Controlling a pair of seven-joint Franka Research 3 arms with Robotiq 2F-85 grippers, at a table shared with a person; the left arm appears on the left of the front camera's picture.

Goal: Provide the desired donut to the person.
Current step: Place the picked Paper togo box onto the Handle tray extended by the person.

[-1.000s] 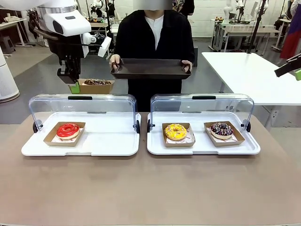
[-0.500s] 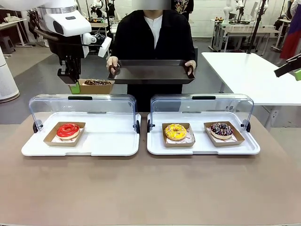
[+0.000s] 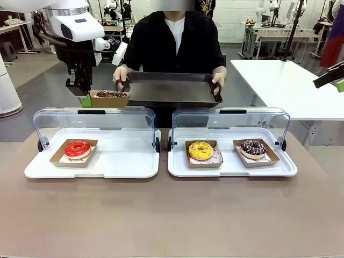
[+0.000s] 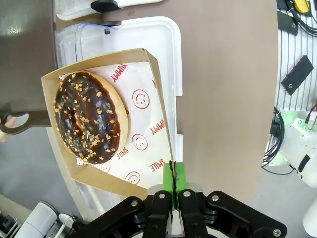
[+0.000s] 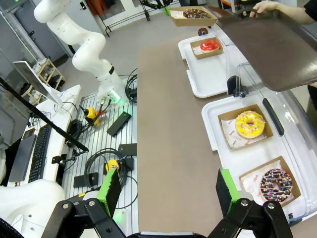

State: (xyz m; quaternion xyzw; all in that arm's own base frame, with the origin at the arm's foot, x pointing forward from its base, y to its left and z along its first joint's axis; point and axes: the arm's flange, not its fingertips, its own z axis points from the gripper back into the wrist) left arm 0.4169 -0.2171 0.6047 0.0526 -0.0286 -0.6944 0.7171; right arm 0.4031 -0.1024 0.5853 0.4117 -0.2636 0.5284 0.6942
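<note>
Left gripper (image 3: 85,100) is poised high beyond the far edge of the left display case (image 3: 59,121), jaws pinching the rim of the paper tray (image 4: 144,96). The chocolate donut (image 4: 89,116) lies in it, just beside the left end of the dark tray (image 3: 172,91) held by the person (image 3: 177,48). Right gripper (image 5: 168,191): jaws spread.

The robot's left arm (image 3: 70,24) is white and round. Its left gripper (image 4: 174,173) is black with green pads (image 4: 181,176) and small screws. The right gripper (image 5: 167,191) looks the same. The person (image 3: 177,43) wears black over white.

The brown cardboard tray (image 4: 159,101) is matt, its white paper liner (image 4: 146,124) smooth. The chocolate-glazed donut (image 4: 89,116) shines glossy.
</note>
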